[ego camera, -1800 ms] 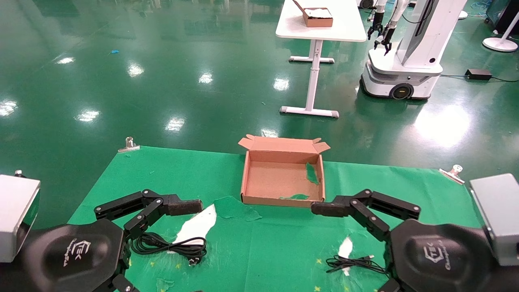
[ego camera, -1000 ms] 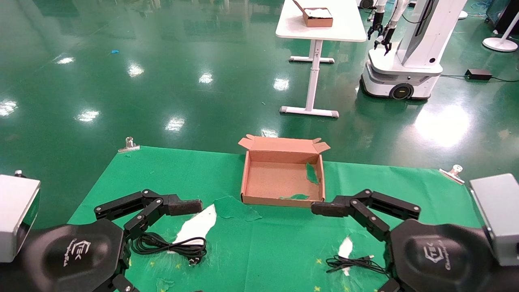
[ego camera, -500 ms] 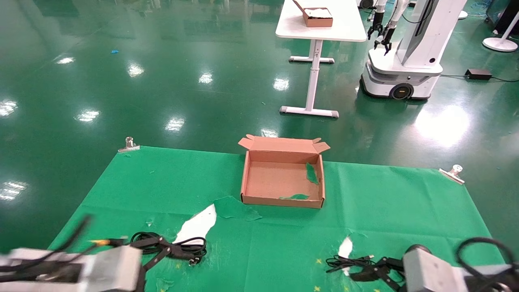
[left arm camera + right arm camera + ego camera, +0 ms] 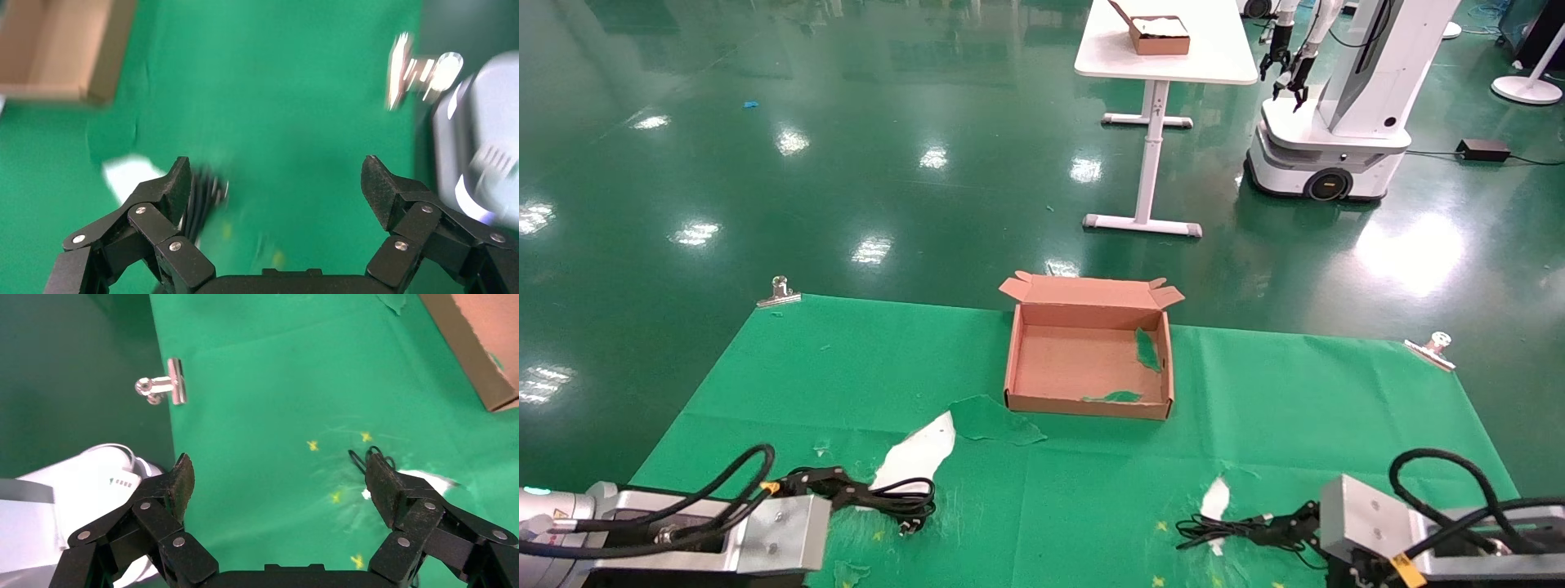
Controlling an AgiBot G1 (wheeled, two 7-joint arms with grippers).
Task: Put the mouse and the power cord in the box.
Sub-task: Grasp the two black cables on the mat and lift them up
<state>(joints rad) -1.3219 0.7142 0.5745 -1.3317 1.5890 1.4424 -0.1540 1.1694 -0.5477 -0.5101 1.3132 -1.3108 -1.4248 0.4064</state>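
The brown cardboard box (image 4: pixel 1088 367) stands open in the middle of the green table; one corner of the box (image 4: pixel 55 49) shows in the left wrist view. The coiled black power cord (image 4: pixel 887 494) lies near the front left. My left gripper (image 4: pixel 828 483) hangs open right beside it, and the power cord (image 4: pixel 205 196) shows blurred against one finger. At the front right, the mouse's thin cable (image 4: pixel 1222 529) lies on the cloth, and my right gripper (image 4: pixel 1283 523) is open just beside it, with the cable's loops (image 4: pixel 373 456) by one finger (image 4: pixel 382 487). The mouse itself is hidden.
White torn patches (image 4: pixel 915 453) and a loose green flap (image 4: pixel 993 420) mark the cloth in front of the box. Metal clips (image 4: pixel 779 290) (image 4: pixel 1433 345) hold the cloth's far corners. Beyond the table are a white table (image 4: pixel 1164 49) and another robot (image 4: pixel 1336 106).
Both arms have dropped from raised in front of the head camera to low over the table's near edge, the left beside the power cord, the right beside the thin cable. Both stay open.
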